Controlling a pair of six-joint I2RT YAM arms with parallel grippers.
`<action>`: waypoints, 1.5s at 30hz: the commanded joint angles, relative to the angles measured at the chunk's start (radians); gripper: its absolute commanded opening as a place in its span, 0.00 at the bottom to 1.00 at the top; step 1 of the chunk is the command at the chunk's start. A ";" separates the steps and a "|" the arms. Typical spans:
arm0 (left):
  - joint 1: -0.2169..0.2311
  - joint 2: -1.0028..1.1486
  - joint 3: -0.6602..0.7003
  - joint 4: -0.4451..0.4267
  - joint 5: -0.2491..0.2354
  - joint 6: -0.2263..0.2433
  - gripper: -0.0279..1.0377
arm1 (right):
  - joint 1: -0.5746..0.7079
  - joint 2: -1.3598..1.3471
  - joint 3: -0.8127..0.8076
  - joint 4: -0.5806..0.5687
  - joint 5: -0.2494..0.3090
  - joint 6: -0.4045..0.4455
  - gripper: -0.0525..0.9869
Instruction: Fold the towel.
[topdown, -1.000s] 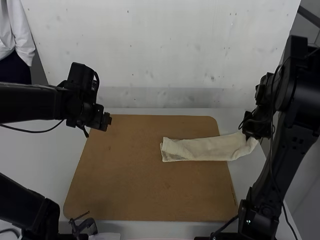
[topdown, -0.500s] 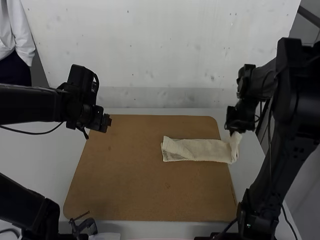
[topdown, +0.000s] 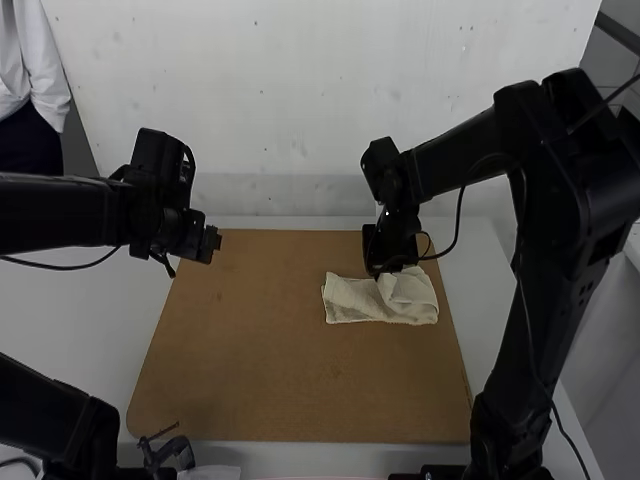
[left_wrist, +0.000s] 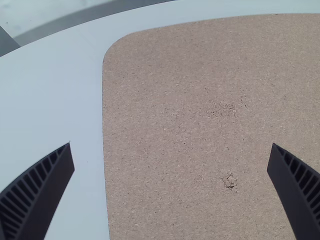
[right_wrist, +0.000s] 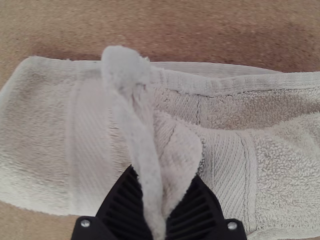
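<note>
The cream towel (topdown: 352, 300) lies as a strip on the board's right half, its right part folded back over toward the middle. Above its far edge is my right gripper (topdown: 384, 272). In the right wrist view that right gripper (right_wrist: 161, 212) is shut on a pinched end of the towel (right_wrist: 40, 135), which stands up between the black fingers. My left gripper (topdown: 212, 246) is over the board's far left corner, away from the towel. Seen from its own wrist, the left gripper (left_wrist: 171, 165) has its fingers wide apart with bare board between them.
A brown board (topdown: 270, 380) with rounded corners lies on the white table (topdown: 90, 300). A pale wall (topdown: 300, 110) rises behind the table's far edge. A dark clamp-like item (topdown: 168, 452) is at the near left edge.
My right gripper has carried the towel's right end leftward from beyond the board's right edge, doubling it over the rest. The left arm has stayed almost still.
</note>
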 joint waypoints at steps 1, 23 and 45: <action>0.008 -0.022 -0.006 0.020 0.004 0.021 0.97 | 0.066 0.022 0.066 -0.001 0.050 0.076 0.07; 0.005 -0.019 -0.014 0.034 0.006 0.024 0.96 | 0.189 0.045 0.189 0.025 0.043 0.086 0.58; 0.007 -0.024 -0.024 0.049 0.010 0.026 0.96 | 0.154 0.060 0.091 0.044 0.059 0.027 0.07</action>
